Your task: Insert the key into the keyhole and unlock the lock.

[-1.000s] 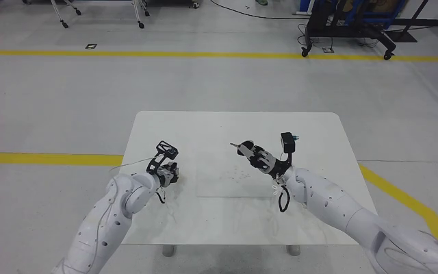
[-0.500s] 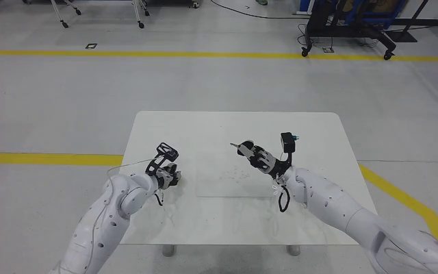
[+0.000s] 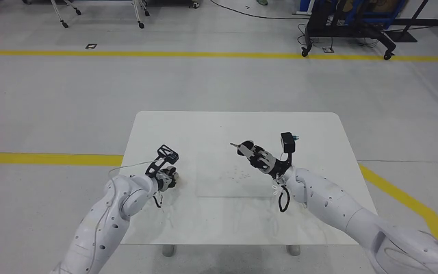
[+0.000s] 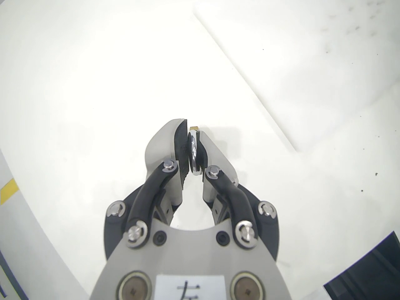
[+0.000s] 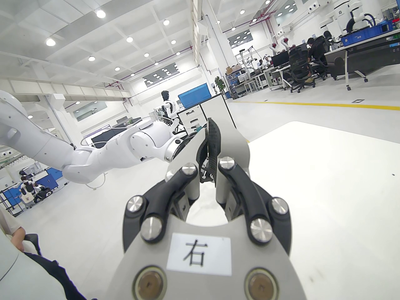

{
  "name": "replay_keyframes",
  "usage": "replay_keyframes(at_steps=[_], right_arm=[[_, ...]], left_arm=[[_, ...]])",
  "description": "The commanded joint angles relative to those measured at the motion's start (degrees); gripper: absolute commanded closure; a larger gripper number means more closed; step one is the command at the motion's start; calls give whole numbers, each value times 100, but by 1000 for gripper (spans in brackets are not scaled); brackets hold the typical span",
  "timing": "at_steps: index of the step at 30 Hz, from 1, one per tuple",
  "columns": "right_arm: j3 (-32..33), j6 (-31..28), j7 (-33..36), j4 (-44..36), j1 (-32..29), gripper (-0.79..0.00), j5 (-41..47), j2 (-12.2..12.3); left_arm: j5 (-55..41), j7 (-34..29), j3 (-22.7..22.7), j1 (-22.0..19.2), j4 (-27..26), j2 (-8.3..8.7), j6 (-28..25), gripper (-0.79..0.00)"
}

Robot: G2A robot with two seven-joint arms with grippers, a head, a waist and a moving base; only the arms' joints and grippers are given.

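The lock [image 4: 193, 154] sits clamped by its shackle in our left claw [image 4: 192, 129], which has drawn back slightly, low over the table [image 3: 205, 127]. The key [image 3: 235, 144] (pinched in our right claw [image 3: 242, 146]) hangs unmoved, well apart, so insertion hasn't begun.

A white table [image 3: 205, 130] with rounded corners sits at the frame's centre; a thin white sheet [image 3: 219, 181], faintly speckled, lies flat on its middle.
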Motion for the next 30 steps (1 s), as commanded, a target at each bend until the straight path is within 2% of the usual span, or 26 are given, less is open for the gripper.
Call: replay_keyframes(at_steps=[1, 6, 12, 18, 19, 22, 30], right_arm=[[0, 0, 0, 0, 0, 0, 0, 0], [0, 0, 0, 0, 0, 0, 0, 0], [0, 0, 0, 0, 0, 0, 0, 0], [0, 0, 0, 0, 0, 0, 0, 0], [0, 0, 0, 0, 0, 0, 0, 0], [0, 0, 0, 0, 0, 0, 0, 0], [0, 0, 0, 0, 0, 0, 0, 0]], left_arm=[[-6, 57, 37, -45, 74, -17, 51, 0], [181, 130, 101, -105, 152, -40, 225, 0], [-410, 146, -11, -69, 77, -41, -146, 0], [-545, 66, -91, -50, 125, -22, -293, 0], [-576, 51, -85, -53, 135, -23, -330, -43], [-646, -8, -96, -69, 148, -16, -446, -86], [-642, -103, -188, -27, 43, 19, -554, -117]])
